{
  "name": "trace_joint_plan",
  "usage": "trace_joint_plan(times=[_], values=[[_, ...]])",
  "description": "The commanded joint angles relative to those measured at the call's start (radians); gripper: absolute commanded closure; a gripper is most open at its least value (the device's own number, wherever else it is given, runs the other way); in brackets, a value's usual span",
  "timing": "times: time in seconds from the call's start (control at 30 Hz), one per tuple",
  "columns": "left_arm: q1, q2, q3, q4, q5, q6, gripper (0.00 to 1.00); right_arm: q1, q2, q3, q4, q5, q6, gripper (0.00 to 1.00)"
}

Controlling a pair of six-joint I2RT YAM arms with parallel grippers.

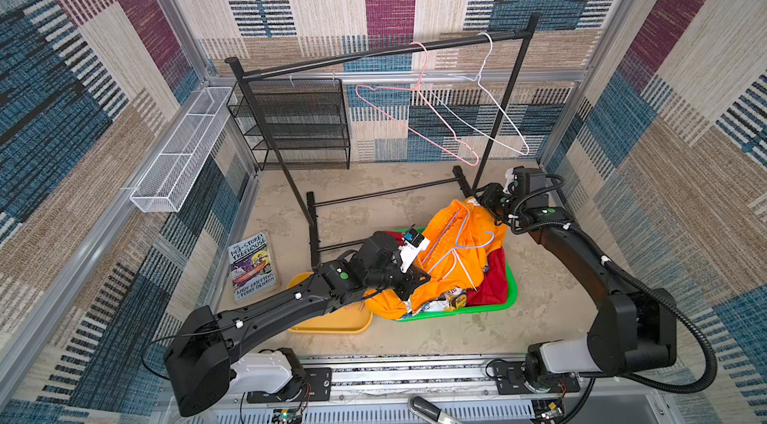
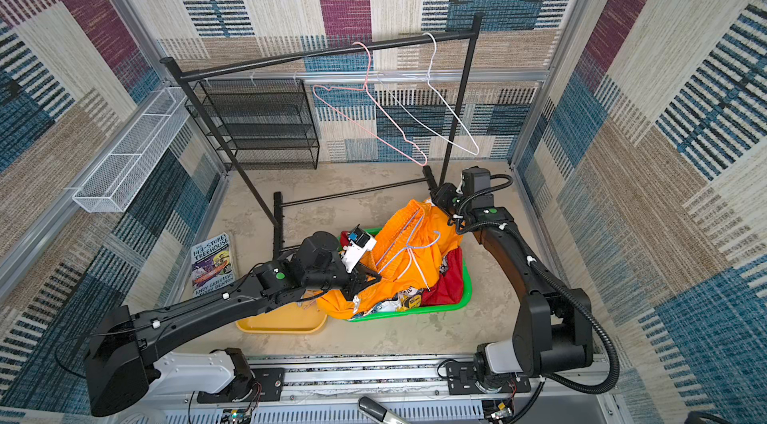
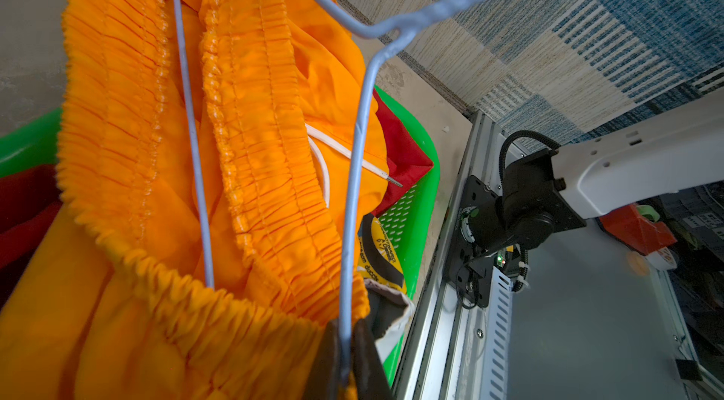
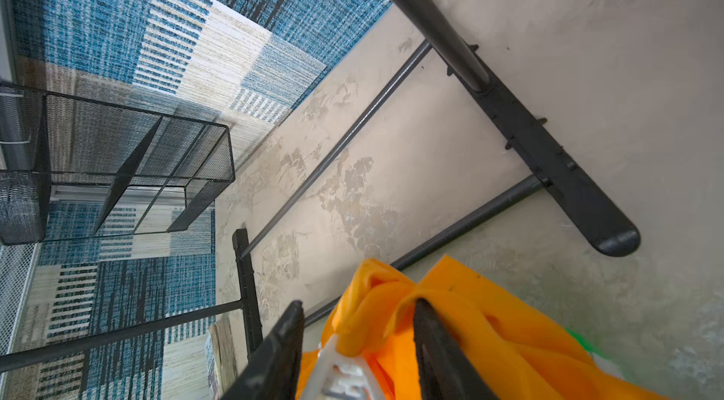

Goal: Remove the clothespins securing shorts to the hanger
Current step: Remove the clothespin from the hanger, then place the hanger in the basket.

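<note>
Step in hand: unpinning. Left gripper (image 3: 344,355), jaws clenched on the blue wire hanger (image 3: 354,182), holds the orange shorts (image 3: 266,167) over the green basket (image 3: 415,198). Right gripper (image 4: 358,304), jaws parted astride a white clothespin (image 4: 341,376) on bunched orange fabric. The next move likely calls for squeezing the pin open and drawing it clear.

Both arms are matte black with white shells at their bases, low in the frame. The left arm (image 1: 269,318) shows white cable clips, a green dot and a white wrist bracket (image 1: 411,249). A ribbed black hose (image 1: 712,355) runs along the right arm (image 1: 581,260). The right gripper (image 4: 359,304) has black, tapered fingers.
</note>
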Motion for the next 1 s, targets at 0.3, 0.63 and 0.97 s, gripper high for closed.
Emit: trace_joint_plan(times=[0.3,0.63,0.97], values=[[-0.001,-0.004,-0.018,0.055,0.009,-0.011,1.00,0.005,-0.006,0.019,0.012,0.057,-0.003,0.71],[-0.002,0.016,-0.034,0.062,0.001,-0.013,1.00,0.005,-0.046,0.004,0.004,0.086,0.005,0.80],[-0.002,0.052,-0.063,0.083,-0.001,-0.016,1.00,0.005,-0.122,-0.018,-0.019,0.125,0.008,0.82]])
